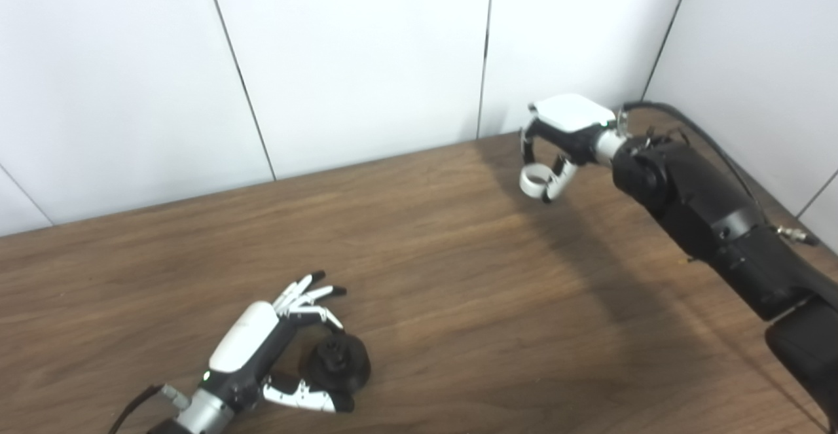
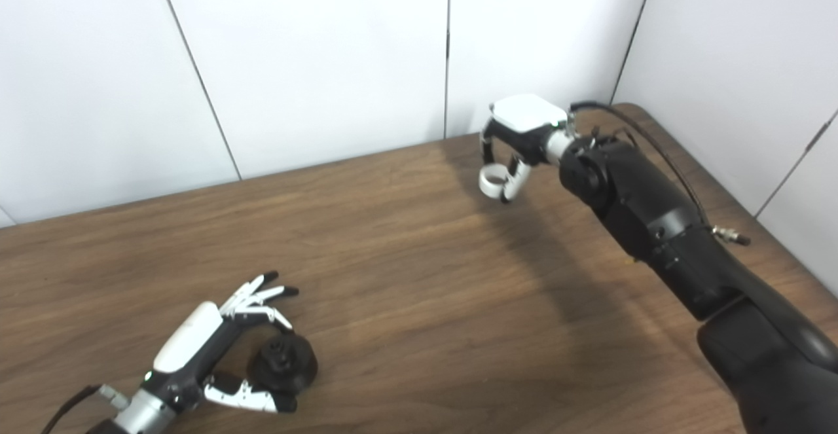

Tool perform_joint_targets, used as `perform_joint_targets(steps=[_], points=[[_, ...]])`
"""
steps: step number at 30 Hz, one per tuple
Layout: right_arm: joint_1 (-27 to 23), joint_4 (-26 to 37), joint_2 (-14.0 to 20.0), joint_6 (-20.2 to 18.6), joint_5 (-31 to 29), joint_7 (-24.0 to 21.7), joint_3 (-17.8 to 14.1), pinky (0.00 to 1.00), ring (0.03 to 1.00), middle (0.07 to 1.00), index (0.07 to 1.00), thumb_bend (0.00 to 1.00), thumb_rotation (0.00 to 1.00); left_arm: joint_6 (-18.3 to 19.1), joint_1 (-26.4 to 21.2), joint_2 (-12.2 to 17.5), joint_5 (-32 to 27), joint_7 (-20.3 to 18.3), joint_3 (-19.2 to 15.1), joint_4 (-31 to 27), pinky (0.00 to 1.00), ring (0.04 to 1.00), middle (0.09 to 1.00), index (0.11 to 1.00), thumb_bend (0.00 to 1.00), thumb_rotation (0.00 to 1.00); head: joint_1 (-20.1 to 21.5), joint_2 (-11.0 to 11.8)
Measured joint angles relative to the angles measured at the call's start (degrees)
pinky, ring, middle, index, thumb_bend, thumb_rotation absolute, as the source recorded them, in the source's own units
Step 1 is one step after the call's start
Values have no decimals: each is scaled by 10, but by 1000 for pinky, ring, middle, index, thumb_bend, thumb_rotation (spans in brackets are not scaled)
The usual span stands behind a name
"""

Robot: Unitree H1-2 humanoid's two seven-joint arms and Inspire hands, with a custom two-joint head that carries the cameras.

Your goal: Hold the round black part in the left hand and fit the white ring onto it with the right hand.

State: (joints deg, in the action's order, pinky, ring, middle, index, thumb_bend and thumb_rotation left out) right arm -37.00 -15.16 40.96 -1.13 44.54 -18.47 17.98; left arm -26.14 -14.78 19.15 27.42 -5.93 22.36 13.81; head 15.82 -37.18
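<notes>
Brown wood-grain counter (image 1: 419,277), laminate finish, backed by white wall panels (image 1: 353,54) with thin dark seams; it fills the lower part of both eye views.

Item one: my left robot hand (image 1: 275,349), white shell over black frame, at about 7 o'clock in the picture. Its fingers (image 1: 308,296) are spread and curved above the round black plastic part (image 1: 339,362), with the thumb (image 1: 304,396) lying under the part's near side. The robot hand cups the part loosely; I cannot tell whether the grasp is firm. The part sits low at the counter, and whether it rests on the surface or is just lifted I cannot tell.

Item two: my right robot hand (image 1: 560,143), same white and black build, at about 2 o'clock, near the far edge of the counter. Its fingers curl downward and pinch the small white plastic ring (image 1: 535,180), which is held above the counter, opening facing up.

Item three: a black cable (image 1: 713,146) runs along my right forearm (image 1: 707,218).

The ring and the black part are well apart, at opposite sides of the counter.
</notes>
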Motion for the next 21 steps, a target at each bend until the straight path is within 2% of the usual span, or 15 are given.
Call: perform_joint_targets(steps=[4,14,21], points=[[0,45,-1,15,-17,-7,-4,1000,988,829,483,525,133,1,-14,-1,0,12,4,21,1000,1000,880,483,524,53,-3,2],[0,167,-14,34,-34,-68,-3,1000,986,816,482,526,135,2,-37,-11,21,33,11,60,1000,1000,875,483,525,54,-21,2],[-3,255,-55,39,-66,-114,-2,1000,992,811,482,526,137,2,-41,-19,38,33,4,69,1000,1000,876,483,525,54,-40,-2]])
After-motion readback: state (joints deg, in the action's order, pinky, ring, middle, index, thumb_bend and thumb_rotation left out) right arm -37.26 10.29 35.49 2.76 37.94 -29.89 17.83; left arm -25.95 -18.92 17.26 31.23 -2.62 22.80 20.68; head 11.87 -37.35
